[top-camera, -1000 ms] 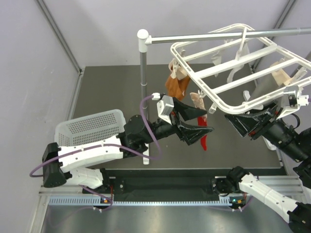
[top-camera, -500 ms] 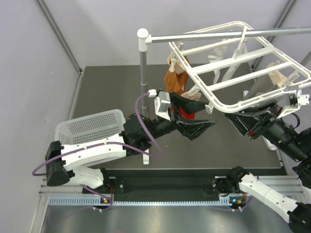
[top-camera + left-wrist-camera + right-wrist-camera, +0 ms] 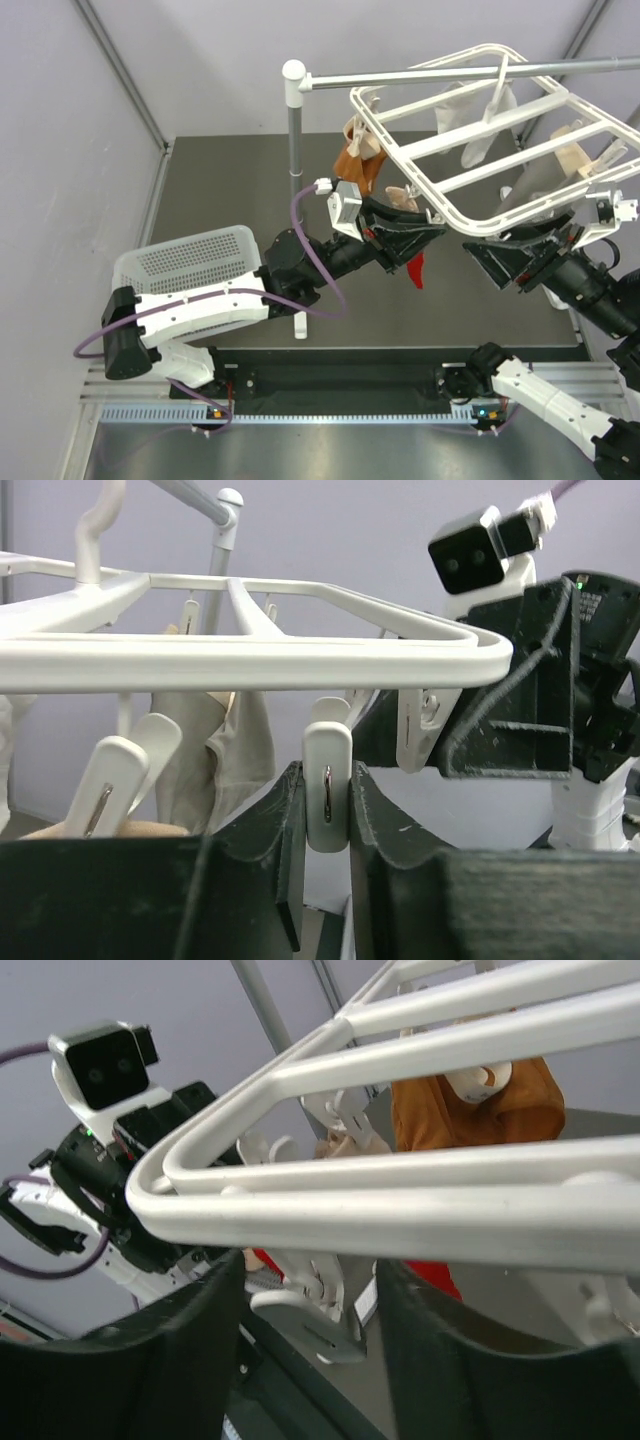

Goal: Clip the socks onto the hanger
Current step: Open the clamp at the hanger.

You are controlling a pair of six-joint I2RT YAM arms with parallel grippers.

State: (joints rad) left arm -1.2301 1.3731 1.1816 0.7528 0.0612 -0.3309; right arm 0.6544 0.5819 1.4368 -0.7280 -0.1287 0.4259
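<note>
Top external — red sock half-hidden

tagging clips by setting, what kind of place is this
Probably a robot lab test bench, not a home: two arms bolted to a rail, grey walls boxing it in, a hanger on a metal stand.

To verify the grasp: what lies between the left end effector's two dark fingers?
A white plastic clip peg, dangling from the large white plastic rectangular hanger frame, sits between those fingers, touching both; the left wrist view shows it.
</note>
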